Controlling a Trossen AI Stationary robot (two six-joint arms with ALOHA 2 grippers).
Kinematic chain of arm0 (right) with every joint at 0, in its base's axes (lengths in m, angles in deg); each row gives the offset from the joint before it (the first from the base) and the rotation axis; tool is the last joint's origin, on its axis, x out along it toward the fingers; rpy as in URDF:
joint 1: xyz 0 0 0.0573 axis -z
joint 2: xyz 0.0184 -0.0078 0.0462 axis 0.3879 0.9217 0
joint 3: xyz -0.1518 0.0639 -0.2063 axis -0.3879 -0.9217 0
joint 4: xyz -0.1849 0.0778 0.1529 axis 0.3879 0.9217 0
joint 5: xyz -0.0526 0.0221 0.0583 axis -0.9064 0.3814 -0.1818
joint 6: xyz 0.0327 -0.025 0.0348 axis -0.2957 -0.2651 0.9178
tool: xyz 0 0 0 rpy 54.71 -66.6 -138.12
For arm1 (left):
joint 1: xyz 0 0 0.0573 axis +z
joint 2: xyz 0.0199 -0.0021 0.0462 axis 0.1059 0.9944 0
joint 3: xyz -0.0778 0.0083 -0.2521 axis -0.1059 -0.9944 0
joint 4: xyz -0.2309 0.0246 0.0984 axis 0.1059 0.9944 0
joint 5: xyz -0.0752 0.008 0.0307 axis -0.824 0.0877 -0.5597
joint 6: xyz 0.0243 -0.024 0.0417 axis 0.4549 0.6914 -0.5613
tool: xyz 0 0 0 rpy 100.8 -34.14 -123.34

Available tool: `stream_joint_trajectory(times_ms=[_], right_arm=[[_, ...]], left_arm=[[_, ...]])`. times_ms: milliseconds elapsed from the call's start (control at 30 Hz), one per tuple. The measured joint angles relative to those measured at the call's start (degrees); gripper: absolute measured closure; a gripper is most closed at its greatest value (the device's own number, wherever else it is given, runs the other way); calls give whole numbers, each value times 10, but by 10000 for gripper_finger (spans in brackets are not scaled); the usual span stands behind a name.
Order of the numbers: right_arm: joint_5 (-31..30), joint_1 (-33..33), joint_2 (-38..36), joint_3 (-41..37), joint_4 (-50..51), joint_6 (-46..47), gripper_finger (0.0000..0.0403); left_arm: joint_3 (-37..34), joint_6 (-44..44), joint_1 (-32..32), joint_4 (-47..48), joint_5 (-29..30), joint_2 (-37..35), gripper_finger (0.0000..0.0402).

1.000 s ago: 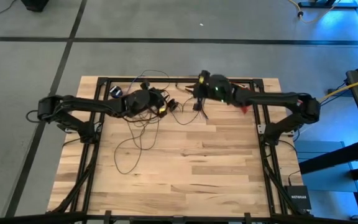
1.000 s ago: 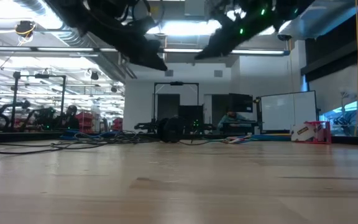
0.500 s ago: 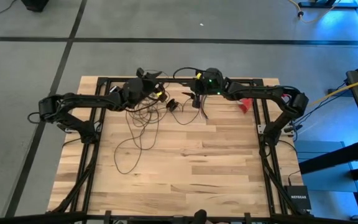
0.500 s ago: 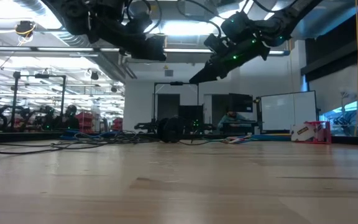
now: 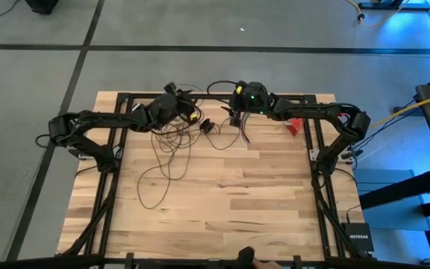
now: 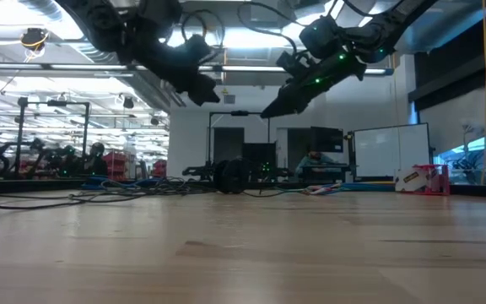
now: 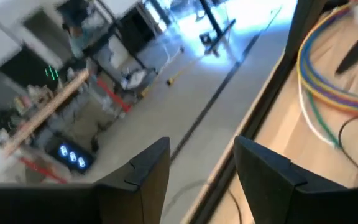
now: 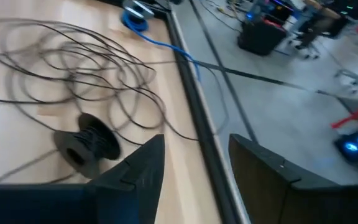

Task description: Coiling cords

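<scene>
Both tools let go at the far edge

Over the worktop (image 5: 222, 194), the right tool (image 5: 235, 112) and left tool (image 5: 179, 104) have sprung apart, empty, so coiling pauses. The cord (image 5: 166, 153) sprawls loose at far-left, trailing toward the near side; its spool stands on its rims.
</scene>
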Motion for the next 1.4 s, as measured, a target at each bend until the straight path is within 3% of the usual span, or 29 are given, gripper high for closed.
stream_joint_trajectory(times_ms=[133,267,400,567,700,833,1000,1167,1300,1400], right_arm=[[-51,0,0,0,-1,2,219],[-56,-3,-1,0,17,29,219],[-54,-9,-5,0,18,36,219],[4,-8,-5,1,72,82,219],[62,-19,-5,-1,180,98,219],[67,-55,-8,-1,246,107,219],[10,-113,-21,-1,270,107,219],[-6,-151,-21,-2,277,123,219],[-7,-158,-42,-43,260,127,219],[-14,-150,-73,-90,225,132,219]], left_arm=[[0,31,36,-5,0,0,229],[0,132,70,-56,1,0,229],[0,185,82,-31,1,0,229],[0,275,52,-8,1,-1,229],[-1,447,2,109,-2,8,229],[0,341,-24,99,-3,0,229],[-1,275,-52,105,-2,3,229],[0,290,-62,111,-9,2,229],[0,320,-42,122,-97,6,229],[0,331,-20,125,-123,19,229]])
